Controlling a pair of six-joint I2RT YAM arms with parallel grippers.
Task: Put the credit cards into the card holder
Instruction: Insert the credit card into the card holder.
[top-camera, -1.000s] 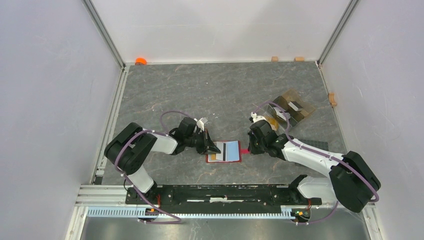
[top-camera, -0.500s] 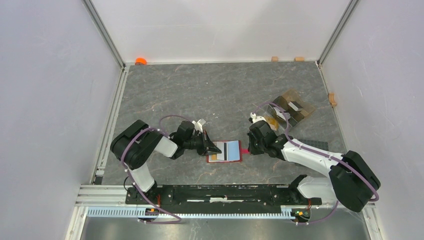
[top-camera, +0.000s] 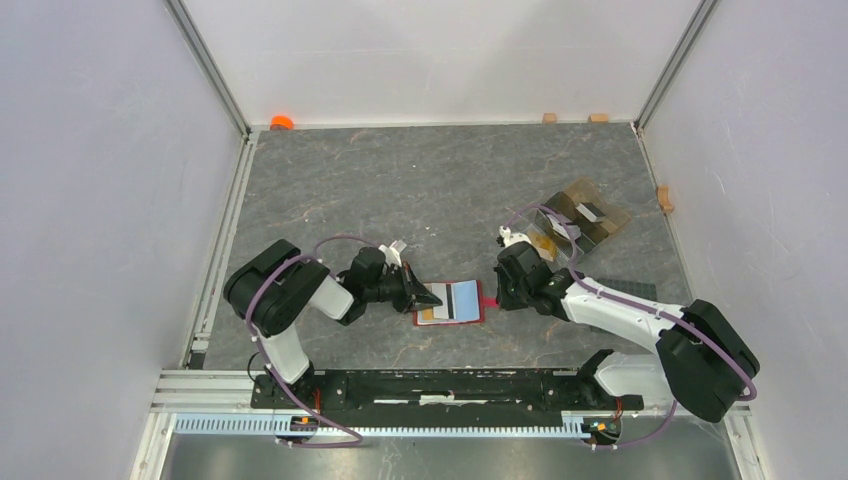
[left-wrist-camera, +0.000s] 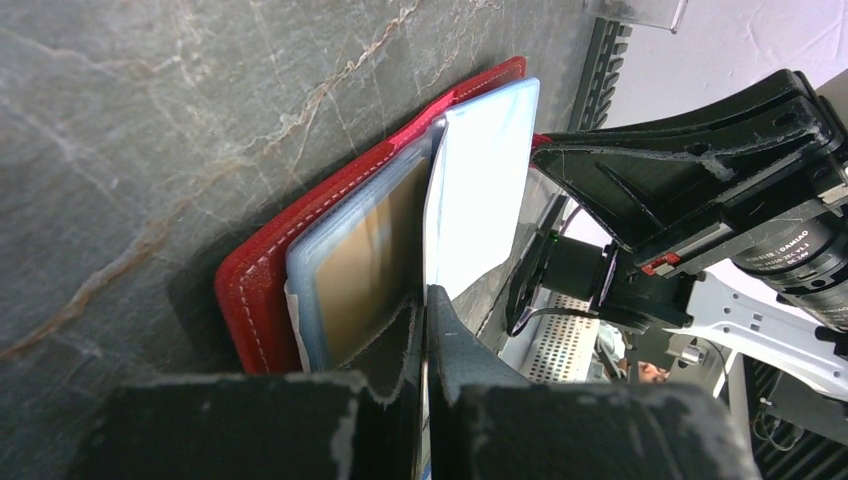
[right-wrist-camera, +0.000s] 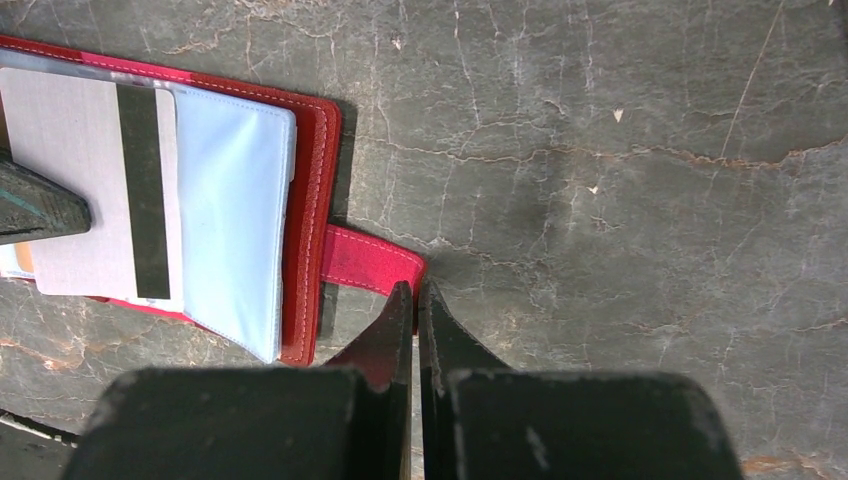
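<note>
Surface: grey marbled table (top-camera: 420, 180) enclosed by white walls.
Top view, holder: red card holder (top-camera: 448, 323) lies open near the table's near edge, with a pale card (top-camera: 441, 298) across its left page.
Top view, arms: left gripper (top-camera: 428, 297) is at the holder's left edge, right gripper (top-camera: 497, 298) at its right edge.
Left wrist, jaws: pressed together on the pale card, seen edge-on; an orange-tan card (left-wrist-camera: 370, 240) sits in a sleeve beside it.
Right wrist, jaws: together, the end of the red strap tab (right-wrist-camera: 365, 262) pinched between them.
Right wrist, card: pale with a dark stripe, a light blue sleeve (right-wrist-camera: 235, 200) just to its right.
</note>
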